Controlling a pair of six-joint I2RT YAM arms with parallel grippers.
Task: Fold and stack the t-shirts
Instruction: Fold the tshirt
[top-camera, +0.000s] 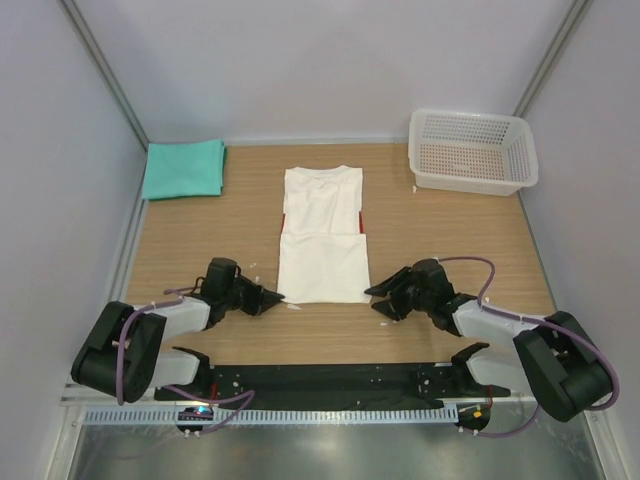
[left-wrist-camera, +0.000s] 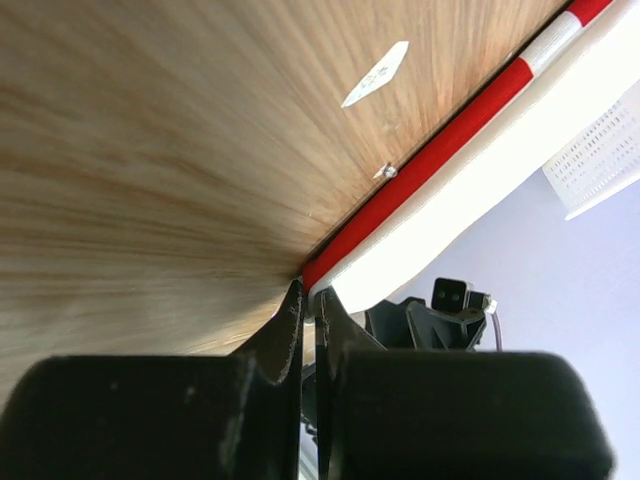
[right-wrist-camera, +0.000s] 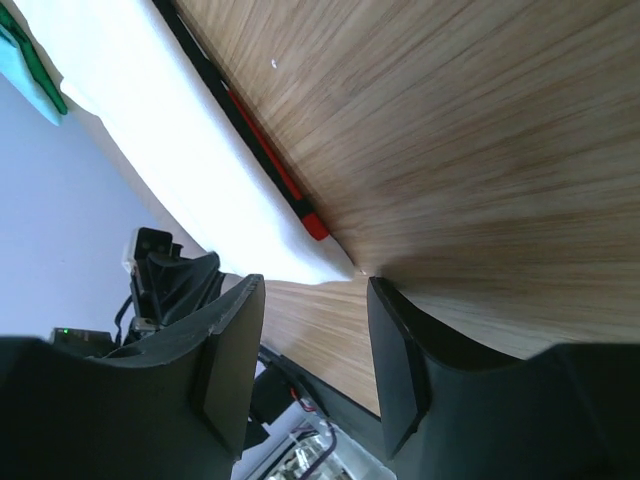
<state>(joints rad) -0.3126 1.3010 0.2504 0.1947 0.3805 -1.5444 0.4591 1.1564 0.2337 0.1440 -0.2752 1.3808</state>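
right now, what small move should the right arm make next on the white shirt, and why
Probably nudge the right gripper forward and close it: its jaws stand open with a near corner of the white shirt just at their mouth, while the left gripper looks pinched on the other near corner.

no text can be read anywhere. a small white tag (left-wrist-camera: 375, 75) lies on the table (left-wrist-camera: 150, 150) ahead of the left tool (left-wrist-camera: 308, 292), its dark marks too blurred to make out. beside that tool, the white shirt (top-camera: 322, 235) shows only a red strip of its print, with no letters in view.
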